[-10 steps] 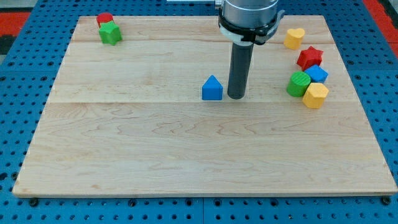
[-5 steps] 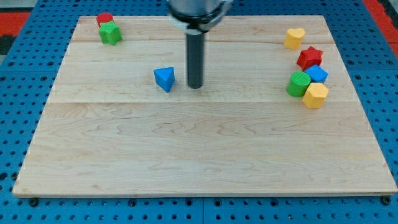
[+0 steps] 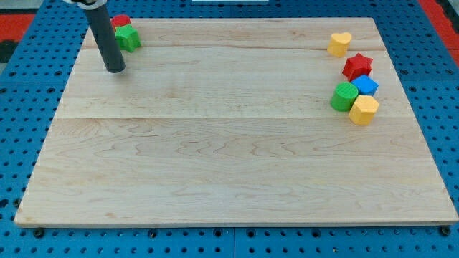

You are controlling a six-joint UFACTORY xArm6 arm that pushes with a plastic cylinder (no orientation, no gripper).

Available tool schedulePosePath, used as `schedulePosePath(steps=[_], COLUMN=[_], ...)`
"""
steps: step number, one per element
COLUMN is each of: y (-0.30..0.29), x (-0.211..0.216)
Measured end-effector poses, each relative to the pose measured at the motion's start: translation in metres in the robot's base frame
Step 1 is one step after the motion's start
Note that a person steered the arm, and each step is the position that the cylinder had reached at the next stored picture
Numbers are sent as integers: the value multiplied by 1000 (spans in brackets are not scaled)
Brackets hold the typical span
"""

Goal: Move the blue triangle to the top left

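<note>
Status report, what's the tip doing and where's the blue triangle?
My tip at top left, below-left of red block and green block. Blue triangle not visible, possibly behind rod.

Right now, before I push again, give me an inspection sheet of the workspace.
Surface: pale wooden board, lying flat.
Job's things: blue triangle not seen; possibly hidden behind the rod, cannot tell.
Clutter: red block touching left green block at the view's top left; yellow heart, red star, blue block, right green block and yellow hexagonal block along the view's right.
Grippers: none; my tip sits below and left of the left green block, apart from it.
Cables: nothing seen.
Surroundings: blue perforated table.
</note>
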State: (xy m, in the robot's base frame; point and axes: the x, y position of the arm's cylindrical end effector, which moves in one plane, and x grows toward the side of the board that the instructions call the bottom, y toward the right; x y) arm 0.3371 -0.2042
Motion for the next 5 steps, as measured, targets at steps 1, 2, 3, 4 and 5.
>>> schedulePosePath(steps=[1, 2, 3, 4, 5], y=[-22, -28, -24, -26, -34], x=[-15, -45, -57, -58, -66])
